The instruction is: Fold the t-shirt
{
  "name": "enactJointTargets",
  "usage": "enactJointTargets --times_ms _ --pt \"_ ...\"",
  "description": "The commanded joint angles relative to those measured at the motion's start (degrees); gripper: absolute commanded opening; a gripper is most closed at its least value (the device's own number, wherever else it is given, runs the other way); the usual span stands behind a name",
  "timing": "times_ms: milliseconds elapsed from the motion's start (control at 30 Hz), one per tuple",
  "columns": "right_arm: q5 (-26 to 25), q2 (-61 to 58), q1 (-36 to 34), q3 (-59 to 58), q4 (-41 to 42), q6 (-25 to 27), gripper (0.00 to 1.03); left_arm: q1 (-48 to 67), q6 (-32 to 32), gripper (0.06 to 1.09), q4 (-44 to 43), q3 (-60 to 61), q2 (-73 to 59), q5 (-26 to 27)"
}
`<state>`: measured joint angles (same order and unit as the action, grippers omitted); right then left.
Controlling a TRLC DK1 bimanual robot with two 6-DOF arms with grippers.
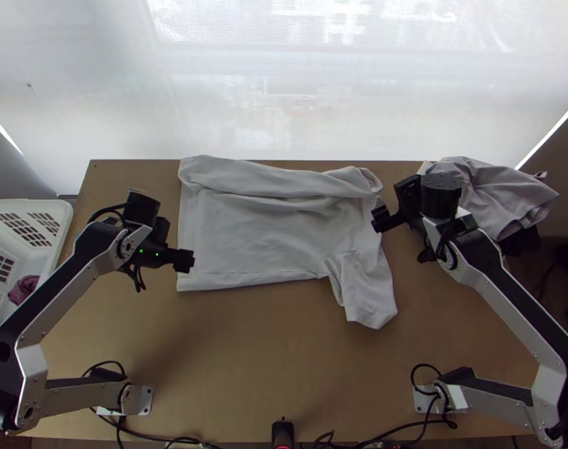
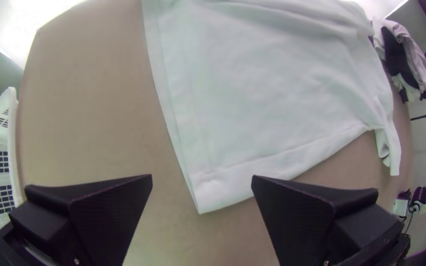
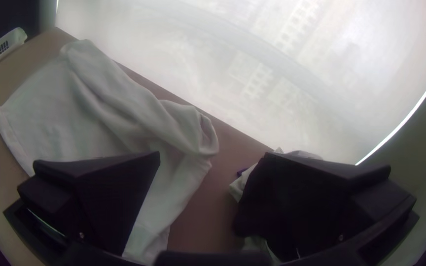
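Partly cropped: one pale t-shirt (image 1: 261, 239), mid-table (image 1: 246, 359), folds bunched along its far side.
Far part cut off in the left wrist view; sleeve partly behind fingers in the right; inner layers indistinct. Left gripper (image 1: 185, 260), at the hem end: jaws wide apart, holding nothing, contact with cloth unclear. Right gripper (image 1: 381, 218), by the opposite end: jaws likewise wide, empty.

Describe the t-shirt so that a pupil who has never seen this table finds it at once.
On the far half of the wooden table lies a pale t-shirt. It is mostly spread, with one short sleeve pointing toward the near edge. That sets it apart from the bunched pale cloth at the far right corner.
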<state>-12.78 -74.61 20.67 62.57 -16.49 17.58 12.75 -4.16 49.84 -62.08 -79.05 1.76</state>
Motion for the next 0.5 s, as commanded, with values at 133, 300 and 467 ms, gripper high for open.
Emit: enactJointTargets --times_ms 133,300,467 --pt "0.6 8.5 2.4 -4.3 -5.4 0.2 0.98 2.5 -4.0 1.0 -6.5 9.0 -0.3 -0.3" --pt "0.6 9.5 2.4 -4.9 -5.5 0.0 0.98 3.1 -5.0 0.95 -8.8 8.8 -2.7 -0.7" --pt "0.6 10.1 2.2 -5.3 -5.7 0.0 0.98 3.6 -5.2 0.94 -9.8 9.4 -5.2 -1.0"
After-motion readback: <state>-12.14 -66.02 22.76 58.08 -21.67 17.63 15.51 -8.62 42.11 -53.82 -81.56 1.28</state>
